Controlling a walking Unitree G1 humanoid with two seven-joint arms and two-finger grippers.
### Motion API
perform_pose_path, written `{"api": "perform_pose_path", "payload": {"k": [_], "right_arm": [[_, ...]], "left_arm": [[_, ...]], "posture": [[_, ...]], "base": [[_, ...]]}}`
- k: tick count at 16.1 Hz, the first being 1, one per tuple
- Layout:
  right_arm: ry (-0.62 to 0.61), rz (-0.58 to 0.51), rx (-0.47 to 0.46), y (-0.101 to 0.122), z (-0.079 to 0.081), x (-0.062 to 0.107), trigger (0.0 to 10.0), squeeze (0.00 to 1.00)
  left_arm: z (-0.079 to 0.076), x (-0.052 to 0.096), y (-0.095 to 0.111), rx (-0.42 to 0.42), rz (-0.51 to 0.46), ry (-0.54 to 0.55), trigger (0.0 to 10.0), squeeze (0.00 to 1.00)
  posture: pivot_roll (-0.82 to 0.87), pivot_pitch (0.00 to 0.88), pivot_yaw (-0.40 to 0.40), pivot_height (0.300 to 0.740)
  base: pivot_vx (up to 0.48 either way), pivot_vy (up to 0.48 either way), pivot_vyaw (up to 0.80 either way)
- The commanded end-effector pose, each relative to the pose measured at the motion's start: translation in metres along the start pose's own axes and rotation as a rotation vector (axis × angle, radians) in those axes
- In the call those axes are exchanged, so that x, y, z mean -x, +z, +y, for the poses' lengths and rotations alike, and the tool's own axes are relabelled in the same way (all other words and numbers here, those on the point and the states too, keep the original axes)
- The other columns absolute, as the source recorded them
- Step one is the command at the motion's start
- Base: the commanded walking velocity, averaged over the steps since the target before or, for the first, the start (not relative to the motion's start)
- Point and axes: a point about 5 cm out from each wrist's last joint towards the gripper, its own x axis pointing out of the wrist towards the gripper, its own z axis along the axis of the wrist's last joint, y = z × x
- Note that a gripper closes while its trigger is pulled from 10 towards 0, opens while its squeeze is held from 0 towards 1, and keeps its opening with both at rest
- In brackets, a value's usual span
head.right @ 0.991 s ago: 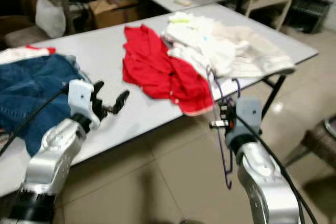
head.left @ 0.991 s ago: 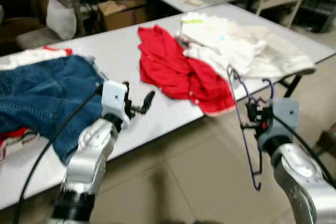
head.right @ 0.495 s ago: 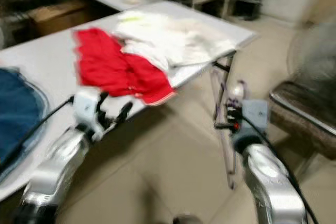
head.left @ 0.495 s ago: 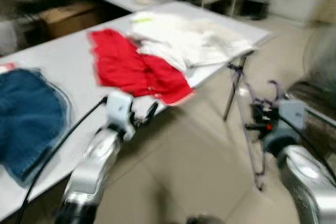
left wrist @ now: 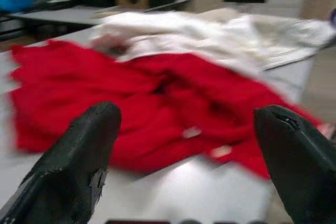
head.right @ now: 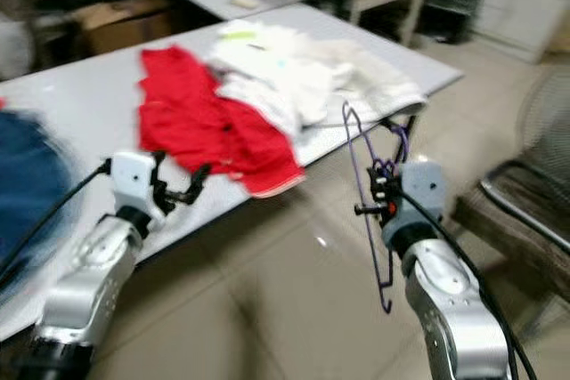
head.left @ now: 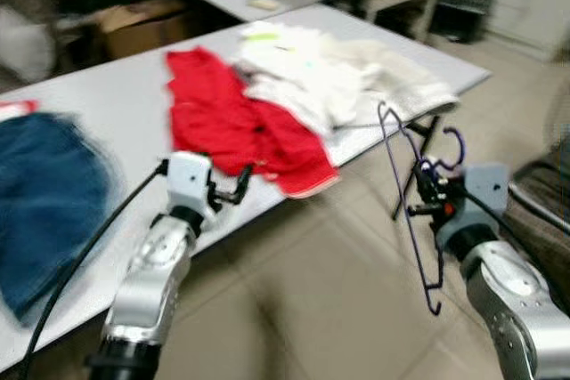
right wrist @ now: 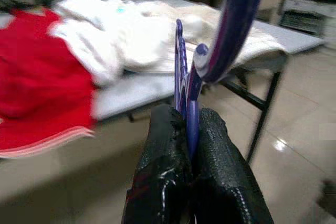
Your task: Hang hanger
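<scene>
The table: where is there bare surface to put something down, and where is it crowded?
On the table bare grey runs between the jeans and the red garment, and along the near edge by the left gripper. The far end is crowded: the white clothes overlap the red garment. The right gripper holds the hanger over the floor.

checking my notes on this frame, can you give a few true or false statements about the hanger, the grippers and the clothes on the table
1. The right gripper is shut on the purple hanger. True.
2. The left gripper holds the red garment. False: it is open and holds nothing.
3. The white clothes lie beside the red garment on the table. True.
4. The hanger lies flat on the table. False: it hangs in the air off the table's edge, over the floor.
</scene>
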Motion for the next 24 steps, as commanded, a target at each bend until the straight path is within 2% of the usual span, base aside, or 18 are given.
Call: {"api": "perform_pose_path", "payload": {"k": [1,5,6,9,11,16,22,24], "right_arm": [[0.005,-0.026,0.003,0.0069,-0.0012,0.0018,10.0,0.0],[0.026,-0.022,0.008,0.0046,-0.002,-0.0003,10.0,0.0],[0.041,-0.019,0.036,0.0058,-0.0006,-0.0007,10.0,0.0],[0.032,-0.012,0.081,0.0054,-0.0017,0.0012,10.0,0.0],[0.007,-0.034,0.037,0.0069,-0.0057,0.0035,10.0,0.0],[0.017,-0.028,0.052,0.0068,-0.0081,0.0049,10.0,0.0],[0.103,-0.013,0.149,0.0074,0.0001,0.0025,10.0,0.0],[0.083,0.004,0.161,0.0055,-0.0023,0.0018,10.0,0.0]], "left_arm": [[-0.003,0.0011,0.0004,-0.002,0.006,-0.013,10.0,0.53],[-0.0032,0.0041,-0.0034,-0.012,0.019,-0.01,10.0,0.53],[-0.0018,0.0044,-0.0035,-0.012,0.02,-0.003,10.0,0.53],[-0.0016,0.0016,-0.0028,-0.011,0.022,-0.005,10.0,0.54],[-0.0029,0.0,-0.0031,-0.006,0.025,-0.01,10.0,0.54],[-0.0019,0.0,-0.0042,0.012,0.028,0.008,10.0,0.54],[0.0007,0.0002,-0.0068,0.024,0.037,0.034,10.0,0.54],[0.003,-0.0002,-0.0066,0.022,0.033,0.047,10.0,0.54]], "posture": [[-0.1,0.0,0.021,0.74],[-0.09,0.0,0.016,0.74],[-0.09,0.0,0.018,0.74],[-0.1,0.0,0.031,0.74],[-0.11,0.0,0.037,0.74],[-0.11,0.0,0.029,0.74],[-0.11,0.0,0.014,0.74],[-0.11,0.0,0.012,0.74]], "base": [[0.296,0.0,0.0],[0.297,0.0,0.0],[0.3,0.0,0.0],[0.296,0.0,0.8],[0.3,0.0,0.0],[0.316,0.0,0.0],[0.317,0.0,0.0],[0.315,0.0,0.8]]}}
